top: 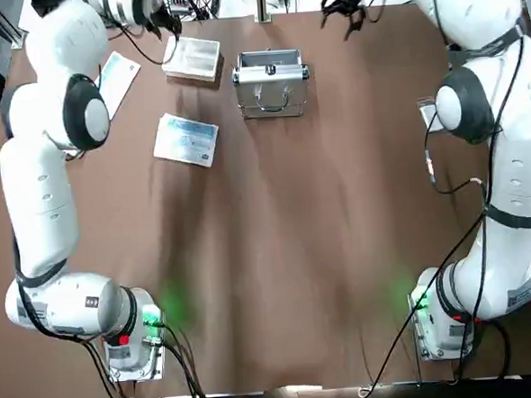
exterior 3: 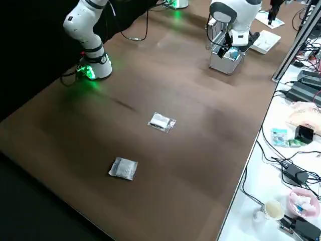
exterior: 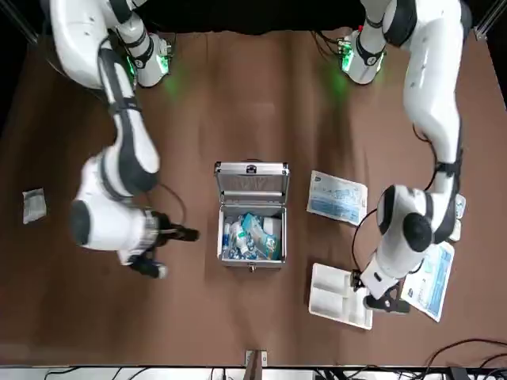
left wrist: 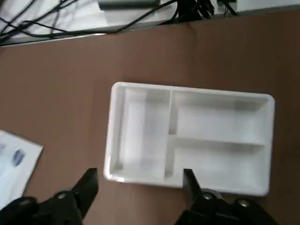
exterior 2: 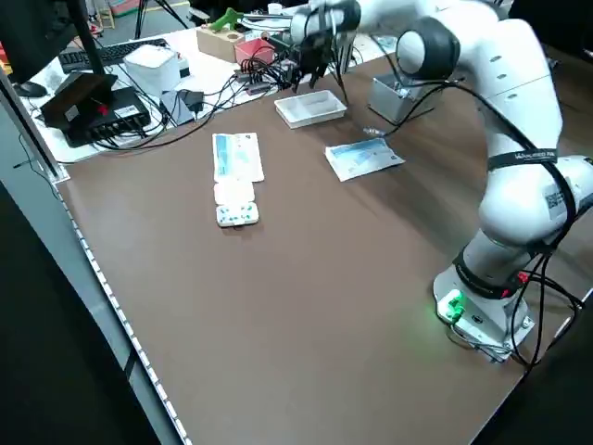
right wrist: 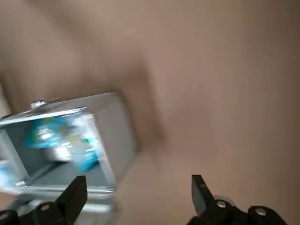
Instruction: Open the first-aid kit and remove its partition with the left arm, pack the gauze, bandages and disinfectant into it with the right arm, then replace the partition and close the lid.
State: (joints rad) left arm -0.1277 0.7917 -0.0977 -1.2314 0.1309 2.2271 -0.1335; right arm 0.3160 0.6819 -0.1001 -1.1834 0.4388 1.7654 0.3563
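**Jaws empty on both arms; remaining packets go in next**

Top: left gripper (top: 160, 25) hangs by the partition tray (top: 192, 59), which lies on the bench (top: 296, 251) just left of the case (top: 271, 83).

Front: case lid up, packets and a small bottle inside. Right gripper (exterior: 170, 252) sits beside the case, holding nothing.

Left wrist: jaws wide, above the tray's near edge, not gripping.

Right wrist: jaws wide, empty.

Packing isn't done. Next: right arm grips another packet, then puts it in the case.

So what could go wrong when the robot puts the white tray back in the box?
The left gripper hovers open over one long edge of the partition; gripped by that rim, it might tilt or slip. The first-aid kit looks packed high with packets, so the partition may not sit flat, and the lid may not close.
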